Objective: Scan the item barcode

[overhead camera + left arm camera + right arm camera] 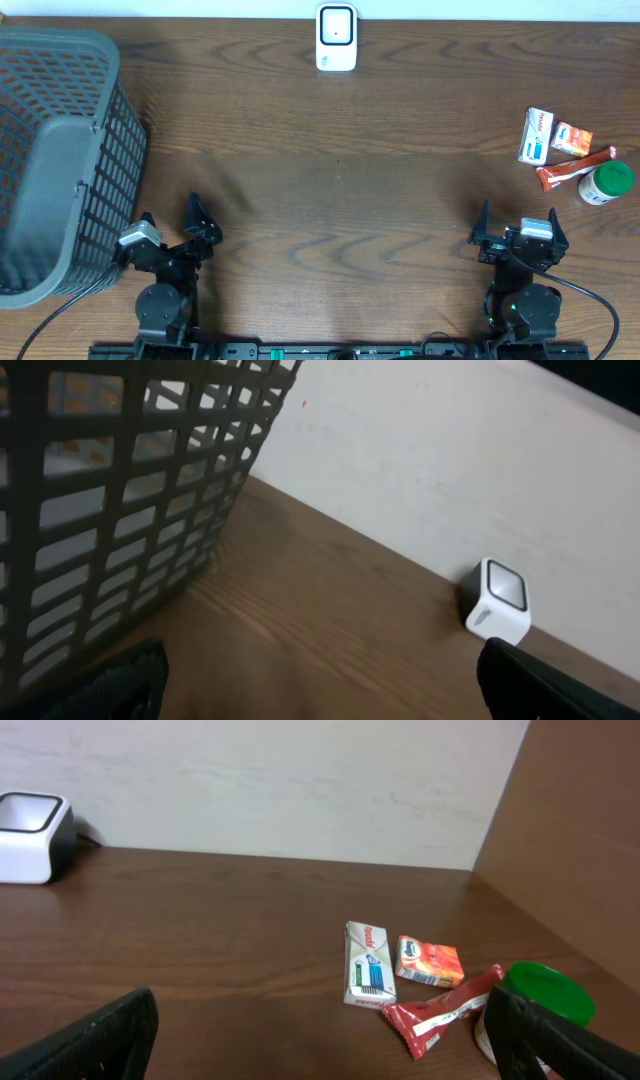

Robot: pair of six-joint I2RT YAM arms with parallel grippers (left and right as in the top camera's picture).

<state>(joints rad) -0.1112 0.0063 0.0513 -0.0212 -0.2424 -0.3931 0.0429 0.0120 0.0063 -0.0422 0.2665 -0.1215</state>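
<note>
The white barcode scanner (336, 38) stands at the far middle edge of the table, and shows too in the left wrist view as a scanner (497, 600) and in the right wrist view (30, 835). Several items lie at the right: a white box (536, 136) (368, 965), a small orange box (572, 138) (430, 961), a red wrapper (575, 170) (440, 1010) and a green-lidded jar (606, 183) (545, 992). My left gripper (172, 220) (325, 680) and right gripper (518, 222) (320, 1030) are both open and empty near the front edge.
A large grey plastic basket (60, 160) (120, 490) fills the left side, close beside the left gripper. A pale wall runs behind the table, and a brown panel (580, 840) stands at the right edge behind the items.
</note>
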